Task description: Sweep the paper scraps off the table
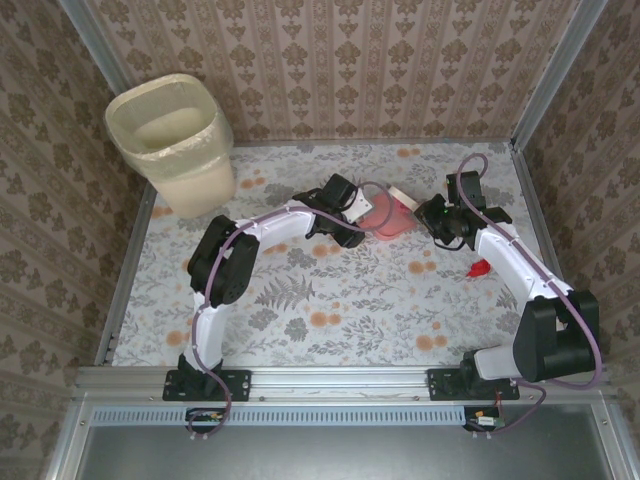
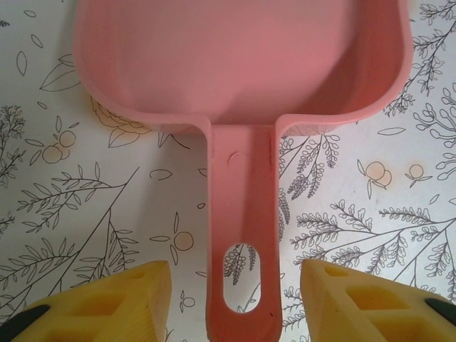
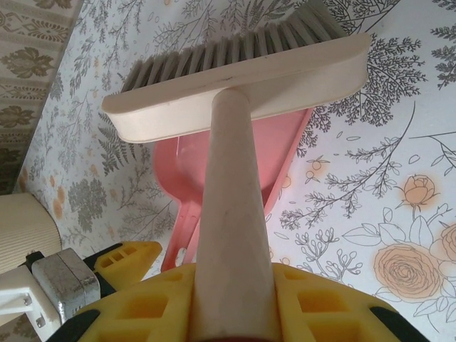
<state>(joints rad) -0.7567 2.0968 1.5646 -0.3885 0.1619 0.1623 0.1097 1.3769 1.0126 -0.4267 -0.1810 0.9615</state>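
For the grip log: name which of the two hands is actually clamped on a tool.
The right hand, shut on the handle of the cream plastic brush. The left hand only straddles the handle of the pink plastic dustpan, gaps on both sides.

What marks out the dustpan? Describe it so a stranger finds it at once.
Start at the fern-print table's far left corner, where the cream bin stands, and look right along the far edge to the middle. There the dustpan lies flat. It alone is pink plastic: a shallow scoop whose handle has an oval hole at its end.
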